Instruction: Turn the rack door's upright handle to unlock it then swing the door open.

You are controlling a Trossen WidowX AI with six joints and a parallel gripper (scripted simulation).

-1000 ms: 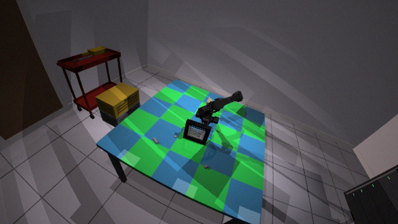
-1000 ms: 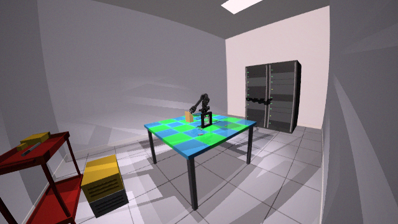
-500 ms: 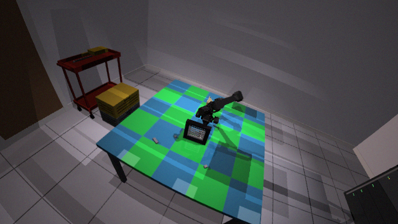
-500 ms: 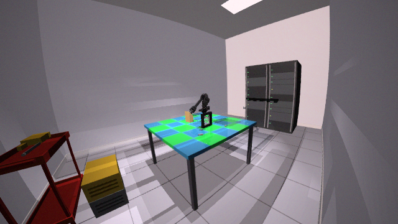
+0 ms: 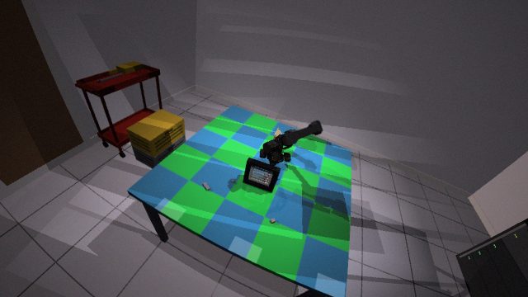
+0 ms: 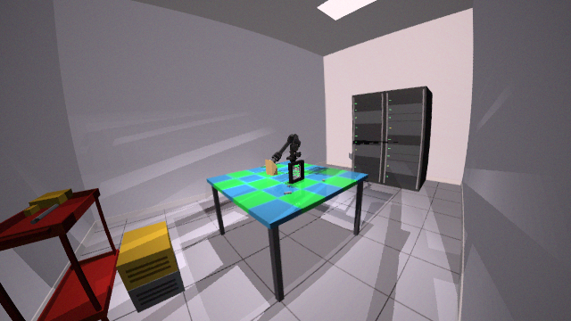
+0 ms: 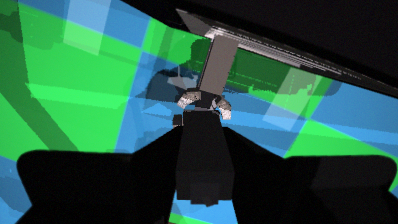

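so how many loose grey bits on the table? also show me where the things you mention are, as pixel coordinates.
3, in the top view: long bit (image 5: 206,186) (image 6: 287,193) left of the rack (image 5: 264,162) (image 6: 291,174) (image 7: 325,25), small bit (image 5: 233,181) (image 6: 289,185) between them, third bit (image 5: 272,220) (image 6: 324,180) below the rack. More may be hidden.

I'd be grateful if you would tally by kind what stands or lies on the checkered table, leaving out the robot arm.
Small grey pieces: 3
Tan block: 1
Black-framed rack: 1
Total: 5

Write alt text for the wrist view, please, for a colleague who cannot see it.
The black gripper is closed on the door's handle, with a gray bar reaching toward a dark frame. Below lies a blue-and-green checkered tabletop.
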